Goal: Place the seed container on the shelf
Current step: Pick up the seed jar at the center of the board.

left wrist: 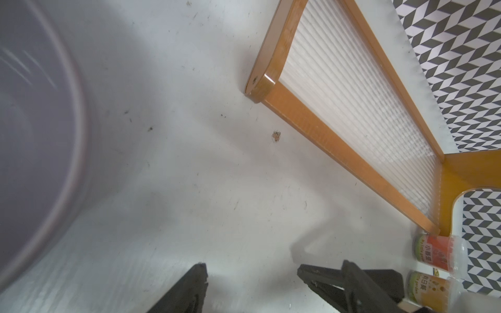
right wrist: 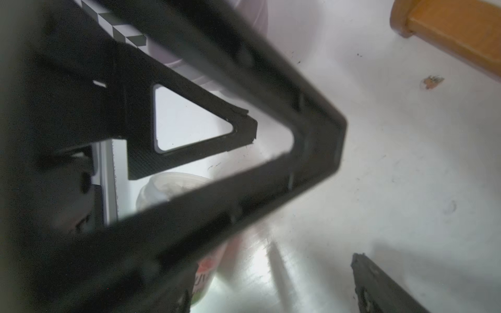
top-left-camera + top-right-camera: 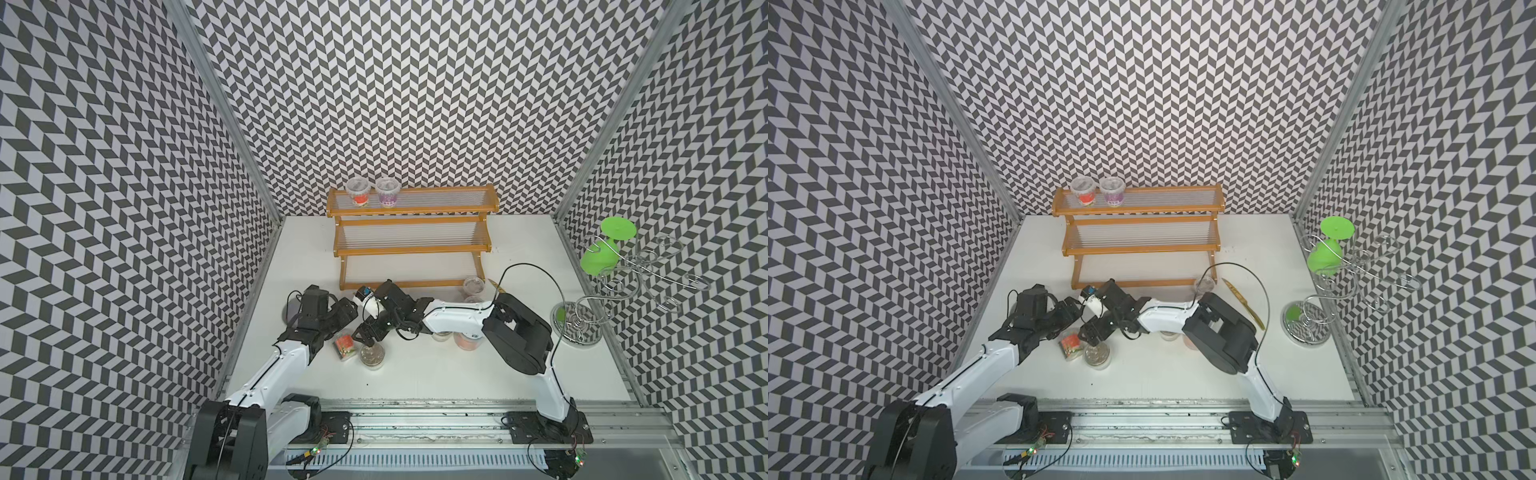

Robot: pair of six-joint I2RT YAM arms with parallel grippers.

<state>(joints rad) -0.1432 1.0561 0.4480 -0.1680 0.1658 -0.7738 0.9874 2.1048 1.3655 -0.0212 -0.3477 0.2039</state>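
Left claw (image 1: 250, 268): part open, empty, low over the table (image 3: 415, 374)
Tipped seed container (image 3: 345, 347): red label, lying on its side on the table, between the claws
Upright seed container (image 3: 372, 355): just beside it
Right claw (image 3: 365, 337): looks spread, gripping nothing, tips just above both containers
Shelf (image 3: 411, 250): behind, apart from them; top-tier cups (image 3: 358, 193) stand on it

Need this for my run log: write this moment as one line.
left hand: open, empty | right hand: open, beside lying red-label seed cup | shelf: top tier holds two cups
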